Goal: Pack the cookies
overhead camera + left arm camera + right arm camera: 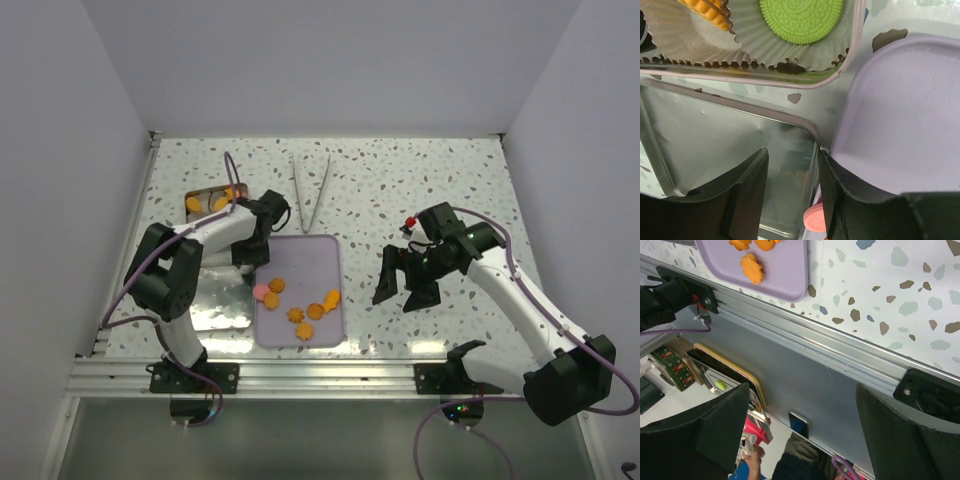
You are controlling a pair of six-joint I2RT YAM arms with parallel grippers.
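On the left side of the table [420, 180] sits the tin [740, 79], and it has frilly paper cups [765, 47] inside. One cup holds a green cookie [801, 19], and an orange cookie [705, 11] peeks out of the cup beside it. Just below the tin lies a shiny metal piece [222, 300], which is most likely the lid. The left gripper [791, 152] hangs over the spot where the tin, the lid and the purple tray [320, 255] come close together. Its fingers stand partly apart and hold nothing. A pink cookie [260, 291] lies on the left edge of the tray, close by. More cookies [297, 316], mostly orange, lie loose on the tray and wait to be packed. I think the pink one should go next. To do it well, the fingers should come straight down, one on each side of it, and squeeze softly so it does not crack. Then they should lift it clear over the tin's rim into a cup with room. The tongs [305, 195] lie beyond the tray, untouched. Far right, the right gripper [402, 297] hangs wide apart and empty. No words or brand names can be read on anything.
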